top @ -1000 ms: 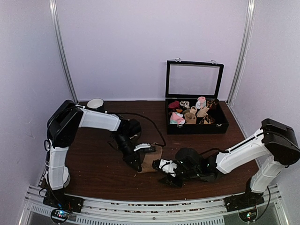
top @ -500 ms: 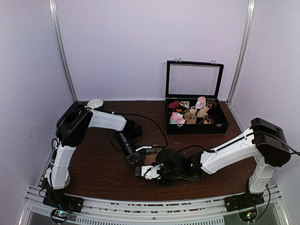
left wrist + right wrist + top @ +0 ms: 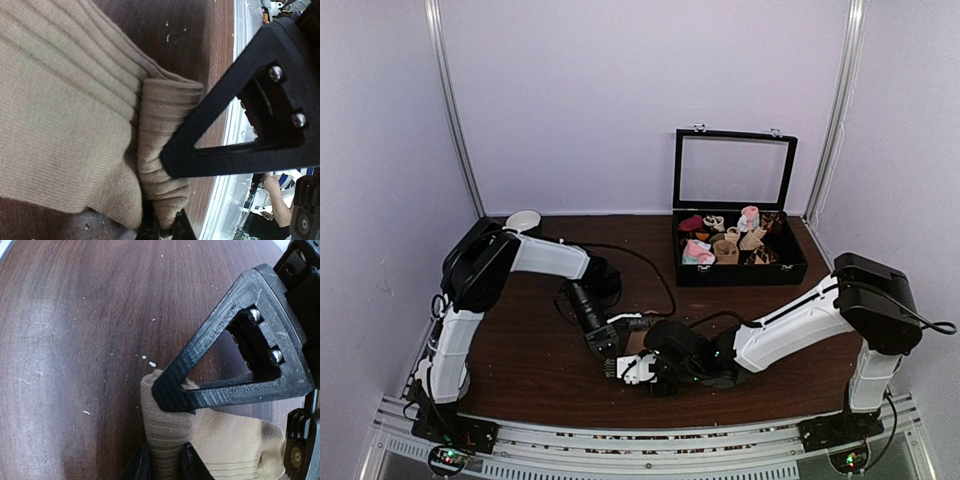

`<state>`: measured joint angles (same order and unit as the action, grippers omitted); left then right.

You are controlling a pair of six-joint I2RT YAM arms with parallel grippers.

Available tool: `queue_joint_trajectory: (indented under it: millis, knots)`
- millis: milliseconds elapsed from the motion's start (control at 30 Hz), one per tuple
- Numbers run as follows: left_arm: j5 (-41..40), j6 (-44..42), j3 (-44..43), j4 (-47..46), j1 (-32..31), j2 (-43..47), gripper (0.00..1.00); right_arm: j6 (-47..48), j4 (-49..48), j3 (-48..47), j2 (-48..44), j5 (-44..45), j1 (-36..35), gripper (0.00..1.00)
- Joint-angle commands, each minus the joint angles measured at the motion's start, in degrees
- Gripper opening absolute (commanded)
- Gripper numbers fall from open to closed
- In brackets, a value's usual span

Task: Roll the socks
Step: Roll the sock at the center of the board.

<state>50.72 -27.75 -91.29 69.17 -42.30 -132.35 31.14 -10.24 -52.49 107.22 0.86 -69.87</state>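
The socks (image 3: pixel 638 344) lie on the table (image 3: pixel 525 355), near the middle of its front edge, between the two grippers. The left gripper (image 3: pixel 162 200) is closed narrowly on a folded, ribbed edge of them. The right gripper (image 3: pixel 165 435) also pinches a folded end. An open box (image 3: pixel 740 272) stands well apart at the back right.

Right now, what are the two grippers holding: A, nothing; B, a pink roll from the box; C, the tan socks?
C: in each wrist view, the left gripper and the right gripper pinch a ribbed fold of the tan socks.
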Motion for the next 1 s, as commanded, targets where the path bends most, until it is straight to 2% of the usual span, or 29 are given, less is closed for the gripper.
queue_joint_trajectory:
  millis: [0, 233, 267, 400, 500, 600, 700, 833, 967]
  knots:
    - [1.60, -3.01, 0.76, 3.29, 0.63, 0.67, 0.05, -2.01, 2.42, -0.40, 2.59, 0.49, 0.84, 0.20]
    - [1.64, -4.55, 1.11, 4.52, 0.70, -0.26, 0.04, -1.76, 3.43, -0.17, 3.06, 1.26, 0.98, 0.21]
    - [1.46, -4.68, 1.04, 4.49, 0.67, -0.11, 0.07, -2.28, 4.72, -0.91, 3.53, 0.07, 1.35, 0.18]
    - [0.13, -4.34, 2.19, 1.71, 1.40, 4.20, 0.29, -7.23, 11.47, -4.78, 5.69, -7.73, 4.23, 0.02]
    - [4.97, -6.07, 3.96, 0.18, 5.44, 9.19, 0.37, -10.55, 12.40, -4.56, 5.32, -12.77, 5.95, 0.00]
    - [6.73, -7.00, 3.44, 0.30, 10.80, 11.73, 0.41, -12.30, 12.66, -3.53, 4.45, -17.31, 6.94, 0.00]
    - [5.07, -5.47, 0.53, -0.86, 12.93, 12.66, 0.38, -12.07, 14.09, -3.48, 4.62, -19.37, 6.99, 0.00]
    - [0.37, 3.69, 0.09, -13.43, 12.36, 14.96, 0.34, -12.16, 14.88, -3.52, 5.34, -20.81, 7.09, 0.00]
    - [-6.80, 11.36, -1.71, -24.11, 9.61, 12.28, 0.33, -12.30, 15.34, -4.02, 6.17, -21.57, 7.16, 0.00]
